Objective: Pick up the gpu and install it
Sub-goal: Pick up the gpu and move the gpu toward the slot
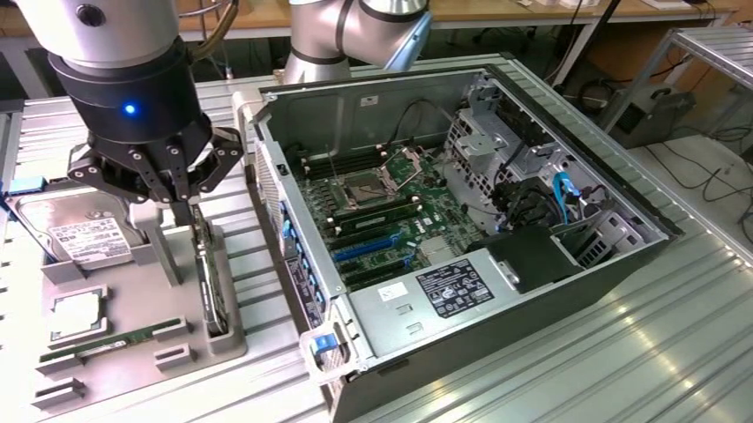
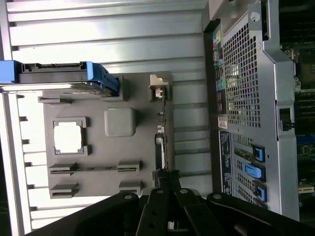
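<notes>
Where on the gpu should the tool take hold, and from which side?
Probably by the upper long edge of the gpu, from straight above: it stands on edge in a slot of the gray tray, its thin top exposed, flat faces free to pinch.

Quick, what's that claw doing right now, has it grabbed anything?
Gripper: at the gpu standing on edge in the grey tray; whether it has grabbed it cannot be told.

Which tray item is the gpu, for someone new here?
Beside the open computer case, on the exterior view's left, lies a grey tray. The gpu is the thin black card standing on edge along the tray's side nearest the case, under the gripper; its neighbours are a silver hard drive and green memory stick.
</notes>
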You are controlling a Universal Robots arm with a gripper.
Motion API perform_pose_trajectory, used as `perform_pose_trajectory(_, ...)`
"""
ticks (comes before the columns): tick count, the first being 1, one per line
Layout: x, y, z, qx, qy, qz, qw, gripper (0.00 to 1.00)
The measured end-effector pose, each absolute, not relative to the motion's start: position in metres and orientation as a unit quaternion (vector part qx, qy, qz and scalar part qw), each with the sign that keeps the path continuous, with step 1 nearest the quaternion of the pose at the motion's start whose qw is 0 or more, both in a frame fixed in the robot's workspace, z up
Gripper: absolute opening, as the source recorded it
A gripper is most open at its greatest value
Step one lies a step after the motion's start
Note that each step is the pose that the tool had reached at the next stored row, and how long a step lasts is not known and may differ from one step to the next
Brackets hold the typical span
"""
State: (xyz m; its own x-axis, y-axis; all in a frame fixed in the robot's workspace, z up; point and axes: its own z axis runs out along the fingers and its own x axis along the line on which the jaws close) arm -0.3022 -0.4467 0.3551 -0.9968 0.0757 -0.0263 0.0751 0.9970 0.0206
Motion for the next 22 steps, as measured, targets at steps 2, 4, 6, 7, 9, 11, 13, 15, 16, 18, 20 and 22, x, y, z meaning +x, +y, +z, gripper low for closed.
perform_pose_trajectory(2, -0.302, -0.447, 0.352, 0.038, 0.999, 0.005, 0.014, 0.17)
perform_pose_trajectory(4, -0.302, -0.447, 0.347, 0.038, 0.999, 0.002, 0.014, 0.3)
perform_pose_trajectory(6, -0.303, -0.447, 0.34, 0.038, 0.999, 0.002, 0.014, 0.36)
perform_pose_trajectory(7, -0.303, -0.447, 0.338, 0.038, 0.999, 0.002, 0.014, 0.36)
perform_pose_trajectory(9, -0.304, -0.447, 0.334, 0.038, 0.999, 0.002, 0.014, 0.36)
perform_pose_trajectory(11, -0.305, -0.447, 0.325, 0.038, 0.999, 0.002, 0.014, 0.36)
perform_pose_trajectory(13, -0.305, -0.447, 0.312, 0.038, 0.999, 0.002, 0.014, 0.36)
perform_pose_trajectory(15, -0.305, -0.447, 0.303, 0.038, 0.999, 0.002, 0.014, 0.36)
perform_pose_trajectory(16, -0.305, -0.447, 0.3, 0.038, 0.999, 0.002, 0.014, 0.36)
perform_pose_trajectory(18, -0.305, -0.447, 0.297, 0.038, 0.999, 0.002, 0.014, 0.36)
perform_pose_trajectory(20, -0.305, -0.447, 0.291, 0.038, 0.999, 0.002, 0.014, 0.36)
perform_pose_trajectory(22, -0.305, -0.447, 0.287, 0.038, 0.999, 0.002, 0.014, 0.36)
